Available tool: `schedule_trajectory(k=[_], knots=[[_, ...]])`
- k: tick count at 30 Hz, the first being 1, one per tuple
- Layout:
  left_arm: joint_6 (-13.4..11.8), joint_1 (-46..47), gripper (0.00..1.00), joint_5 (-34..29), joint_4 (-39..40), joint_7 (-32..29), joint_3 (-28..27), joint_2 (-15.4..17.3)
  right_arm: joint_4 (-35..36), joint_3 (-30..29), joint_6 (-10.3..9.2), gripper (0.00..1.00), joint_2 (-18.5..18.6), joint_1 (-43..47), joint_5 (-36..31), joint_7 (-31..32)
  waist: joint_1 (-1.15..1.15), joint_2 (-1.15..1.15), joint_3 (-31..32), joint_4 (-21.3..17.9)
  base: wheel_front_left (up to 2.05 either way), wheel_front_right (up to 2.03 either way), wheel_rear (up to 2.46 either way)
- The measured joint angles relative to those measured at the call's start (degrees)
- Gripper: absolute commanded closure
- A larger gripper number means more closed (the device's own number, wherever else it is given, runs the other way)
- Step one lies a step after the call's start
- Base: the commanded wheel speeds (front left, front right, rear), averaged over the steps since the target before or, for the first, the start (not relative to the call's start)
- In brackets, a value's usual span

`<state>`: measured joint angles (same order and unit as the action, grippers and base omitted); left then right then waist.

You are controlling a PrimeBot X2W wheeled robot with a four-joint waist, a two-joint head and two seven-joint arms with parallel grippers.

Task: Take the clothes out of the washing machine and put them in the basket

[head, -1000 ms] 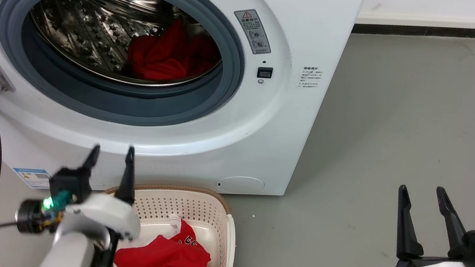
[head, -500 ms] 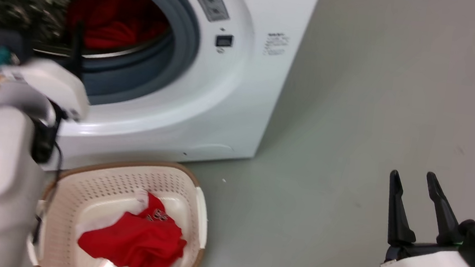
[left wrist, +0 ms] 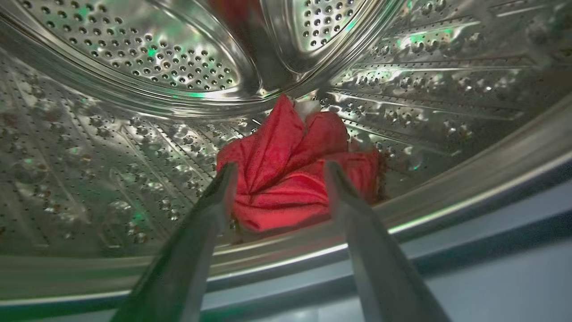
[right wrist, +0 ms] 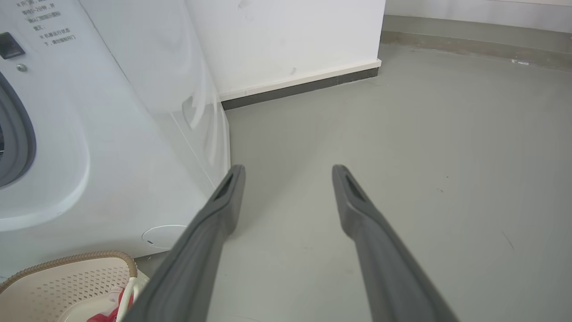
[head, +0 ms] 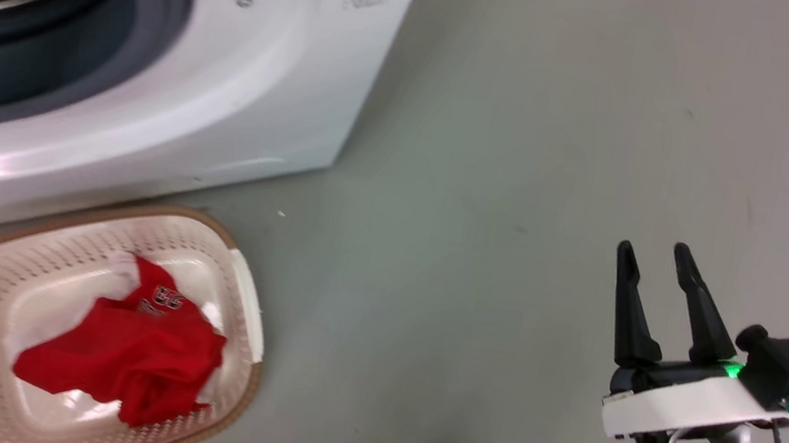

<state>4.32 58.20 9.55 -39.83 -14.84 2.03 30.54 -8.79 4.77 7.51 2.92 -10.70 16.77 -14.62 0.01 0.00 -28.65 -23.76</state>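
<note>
While the left hand (left wrist: 280, 165) is inside the washing machine (head: 247, 75), fingers apart, one red garment (left wrist: 277, 197) lies bunched in the drum (left wrist: 134, 58) just beyond its tips. Second red garment (head: 114, 360) lies in the basket (head: 247, 309), close in front of the machine. Right hand (head: 653, 247): fingers apart, empty, above the floor (head: 528, 117) right of the machine.

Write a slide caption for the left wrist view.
Open left gripper at the washing machine drum, aimed at a crumpled red garment.

Head view motion-blurred, evenly lit. Drum (left wrist: 134, 67) ahead of left gripper (left wrist: 280, 164) dim, green glints on steel; fingers (left wrist: 187, 250) out of focus. Right wrist view bright.
</note>
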Motion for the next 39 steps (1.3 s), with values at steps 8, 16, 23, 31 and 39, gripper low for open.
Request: schedule_trajectory(k=[8,16,23,31,39], knots=[[1.2,10.7,0.0,-0.8,-2.1,-11.5,1.4,5.5,-0.8,2.8,0.0,0.0,0.0,-2.8,3.3,-0.5,0.0,0.0,-6.9,-4.5,0.0,0.0,0.0],[1.7,18.8,0.0,-2.8,-0.6,-25.3,4.5,9.0,0.0,5.2,0.0,0.0,0.0,-4.3,5.6,-0.5,0.0,0.0,-12.6,-7.6,0.0,0.0,0.0],[1.7,20.9,0.0,-3.9,2.4,-33.6,6.5,9.9,1.5,5.5,0.0,0.0,0.0,-4.3,6.2,-0.5,0.0,0.0,-15.9,-8.3,0.0,0.0,0.0],[1.2,20.9,0.0,-3.7,2.1,-36.3,6.4,12.0,2.8,5.7,0.0,0.0,0.0,-3.8,6.9,-0.5,0.0,0.0,-17.9,-8.3,0.0,0.0,0.0],[1.1,21.4,0.0,-3.3,0.5,-35.5,6.8,12.3,3.5,5.8,0.0,0.0,0.0,-3.7,7.0,-0.5,0.0,0.0,-18.9,-8.3,0.0,0.0,0.0]])
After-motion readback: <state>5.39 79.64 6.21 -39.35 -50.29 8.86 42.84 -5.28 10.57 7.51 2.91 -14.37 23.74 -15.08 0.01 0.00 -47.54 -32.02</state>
